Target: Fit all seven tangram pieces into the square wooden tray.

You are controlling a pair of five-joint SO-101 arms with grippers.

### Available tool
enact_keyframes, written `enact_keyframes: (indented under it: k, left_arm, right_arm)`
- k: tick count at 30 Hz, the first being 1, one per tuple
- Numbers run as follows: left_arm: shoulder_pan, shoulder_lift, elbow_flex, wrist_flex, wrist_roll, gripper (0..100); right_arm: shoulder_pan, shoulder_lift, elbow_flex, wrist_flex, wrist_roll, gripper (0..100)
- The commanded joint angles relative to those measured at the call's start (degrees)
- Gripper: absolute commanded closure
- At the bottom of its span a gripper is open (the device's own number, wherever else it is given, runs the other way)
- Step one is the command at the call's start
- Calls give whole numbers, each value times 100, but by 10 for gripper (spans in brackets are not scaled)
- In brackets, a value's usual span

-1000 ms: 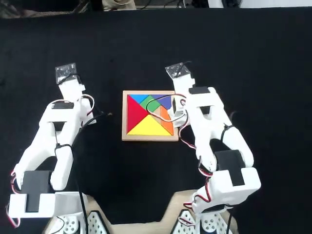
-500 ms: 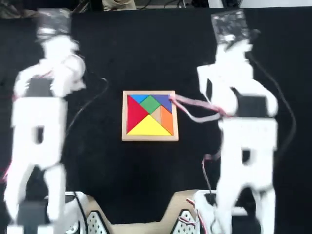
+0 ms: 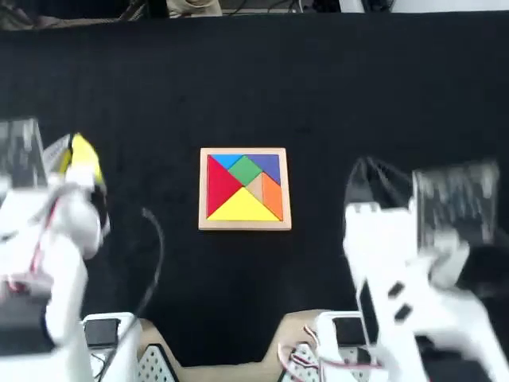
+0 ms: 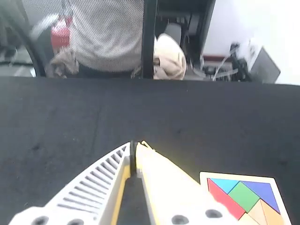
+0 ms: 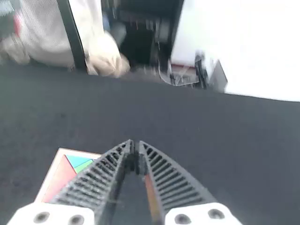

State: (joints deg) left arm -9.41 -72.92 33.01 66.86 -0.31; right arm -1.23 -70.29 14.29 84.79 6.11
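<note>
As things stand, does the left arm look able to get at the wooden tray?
Probably yes: the left gripper, shut, sits apart from the tray, with just black table between them.

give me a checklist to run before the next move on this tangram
1. six coloured tangram pieces seated in wooden tray: ok
2. tan triangle is the seventh piece, not bare tray floor: cannot tell
3. left pincer shut, holding nothing: ok
4. right pincer shut, holding nothing: ok
5. both pincers apart from tray: ok
</note>
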Motion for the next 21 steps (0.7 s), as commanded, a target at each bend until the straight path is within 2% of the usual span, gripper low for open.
enact_keyframes:
  k: [1,5,8,12,14,17,21]
  left_arm:
    - [-75,-844,1578,-774,-396,967]
    - [-382,-1169,3160,-2163,-589,966]
    - [-620,-1090,3943,-3305,-580,965]
    - [-629,-765,4769,-4413,-448,890]
    - [-637,-686,5077,-4642,-62,855]
    - [-673,-703,5578,-4651,185,836]
    - [-629,-791,6475,-4642,-492,834]
  right_arm:
    - [-53,-488,1130,-343,-18,902]
    - [-35,-743,2870,-1600,-9,902]
    - [53,-769,3960,-2927,-9,901]
    - [440,-760,5226,-4765,-18,902]
    - [545,-787,5833,-5319,-18,902]
    - [695,-822,6598,-5371,-9,904]
    - [862,-822,7345,-5380,-9,903]
